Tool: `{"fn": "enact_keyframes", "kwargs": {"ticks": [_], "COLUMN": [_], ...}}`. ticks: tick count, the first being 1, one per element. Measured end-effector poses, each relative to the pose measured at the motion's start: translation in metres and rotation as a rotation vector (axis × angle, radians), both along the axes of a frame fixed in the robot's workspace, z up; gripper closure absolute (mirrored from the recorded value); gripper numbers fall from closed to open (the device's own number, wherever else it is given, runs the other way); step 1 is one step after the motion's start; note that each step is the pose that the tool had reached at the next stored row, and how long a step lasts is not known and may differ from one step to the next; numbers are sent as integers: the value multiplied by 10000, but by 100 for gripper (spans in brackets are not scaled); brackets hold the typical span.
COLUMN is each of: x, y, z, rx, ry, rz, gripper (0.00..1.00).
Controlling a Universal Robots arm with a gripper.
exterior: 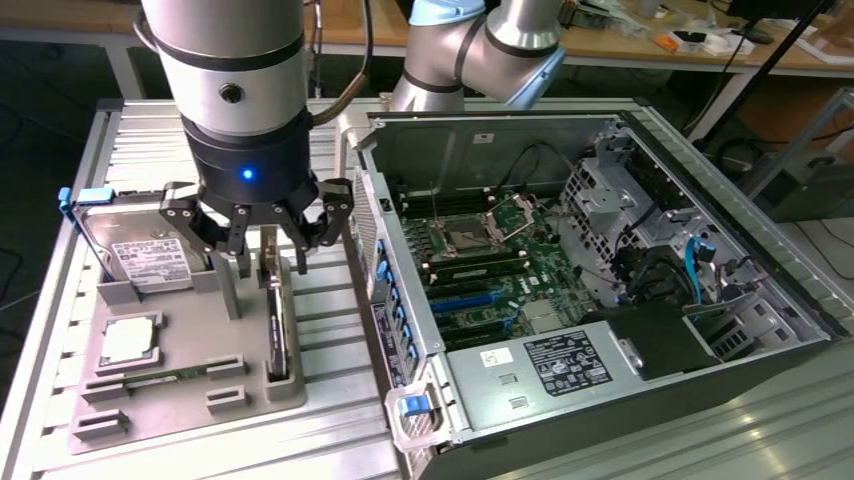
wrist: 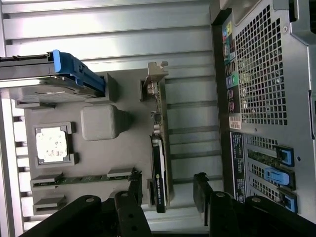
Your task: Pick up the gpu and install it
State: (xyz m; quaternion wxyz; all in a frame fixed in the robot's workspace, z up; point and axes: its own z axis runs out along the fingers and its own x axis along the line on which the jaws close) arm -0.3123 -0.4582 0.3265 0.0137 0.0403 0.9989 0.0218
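Standing on its long edge, the gpu sits in the slots of the grey fixture tray, its silver bracket end pointing toward the far side of the table. We see the gripper poised right above it with the jaws spread wide. In the wrist view the gripper straddles the card's black end, one of the fingers on each side, and nothing is held. We cannot tell whether either finger touches the card; they look just apart from it.

On the same tray, toward the exterior view's left, are a grey post, a hard drive standing in its own holder, a square processor and a memory stick. Just beside the tray, on the exterior view's right, is the open computer case.

We judge the risks to be these:

- **Off-centre grip:** the card is thin and upright, so jaws closing off-centre could tip it in its slots or clamp it crooked.
- **Post strike:** the grey post is near the card, so a finger coming down wide could strike it.
- **Case clearance:** the case wall is near the gripper's other side, leaving little room for drift.
- **Angled lift:** lifting at an angle could jam the card in the fixture.
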Motion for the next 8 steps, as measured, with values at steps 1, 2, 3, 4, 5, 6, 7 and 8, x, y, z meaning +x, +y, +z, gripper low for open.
{"fn": "enact_keyframes", "kwargs": {"ticks": [1, 2, 3, 4, 5, 6, 7, 8], "x": [0, 0, -1, -1, -3, -5, -7, -9], "y": [0, 0, 0, 0, 0, 0, 0, 0], "z": [-5, -12, -19, -28, -45, -53, -62, -71], "rx": [-1, -1, -1, -1, -1, -1, -1, -1], "ry": [1, 1, 1, 1, -1, -1, -1, -2], "rz": [0, 0, 0, 1, 1, -1, 0, 0], "gripper": [46, 46, 46, 46, 46, 46, 46, 46]}}
